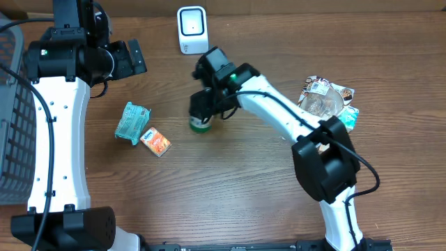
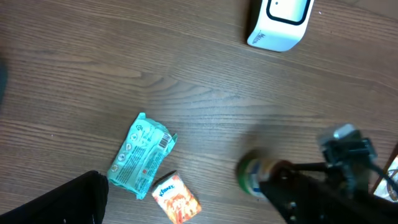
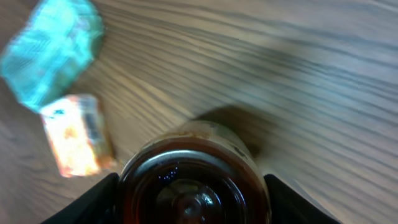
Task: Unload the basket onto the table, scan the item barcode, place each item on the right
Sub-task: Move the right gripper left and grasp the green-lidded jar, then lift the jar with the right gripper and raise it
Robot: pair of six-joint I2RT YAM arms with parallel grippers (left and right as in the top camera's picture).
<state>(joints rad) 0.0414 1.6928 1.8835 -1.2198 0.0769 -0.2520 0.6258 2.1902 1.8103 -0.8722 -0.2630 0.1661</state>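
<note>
Clearly, the small round jar with a dark lid and a green label (image 1: 201, 125) was held just above the brown wooden table (image 1: 230, 181), near the middle and a little in front of the white box-shaped barcode scanner (image 1: 191, 29). The right gripper (image 1: 202, 115) held the jar from above. In the right wrist view its two dark fingers (image 3: 102, 196) lay against the left and right sides of the jar, so the pincer was about half closed and had hold of the jar, which was held above the table.

To the left of the jar lay a teal plastic packet (image 1: 132, 122), and just beside this a small orange and white packet (image 1: 155, 141). The two packets were close to each other, perhaps touching.

The left gripper (image 1: 136, 59) hung above the far left part of the table with its jaws wide apart and nothing between them.

At the right edge lay a heap of crumpled printed wrappers (image 1: 326, 97). A grey mesh basket (image 1: 14, 118) stood at the left border.
</note>
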